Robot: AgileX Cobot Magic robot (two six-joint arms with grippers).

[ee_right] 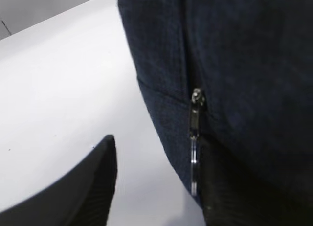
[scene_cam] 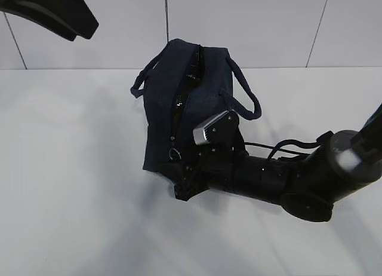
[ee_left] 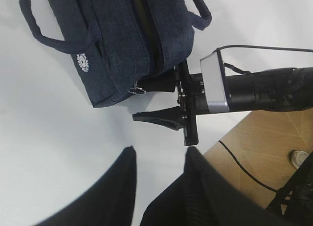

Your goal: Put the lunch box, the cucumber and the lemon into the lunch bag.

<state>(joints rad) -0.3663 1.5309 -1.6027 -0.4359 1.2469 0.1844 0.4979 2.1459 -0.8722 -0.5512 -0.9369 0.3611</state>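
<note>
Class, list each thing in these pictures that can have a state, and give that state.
lunch bag: lying on the table, zipper looks shut along most of its length.
ring pull: at the bag's near end, beside one pincer finger.
right pincer: open, at the ring pull.
left pincer: open, raised clear of the bag.

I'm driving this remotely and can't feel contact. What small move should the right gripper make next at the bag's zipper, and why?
Probably close the right gripper on the ring pull. Its fingers are spread: one lies against the lunch bag beside the pull, the other hangs free over the table. The pull sits at the zipper's near end.
</note>
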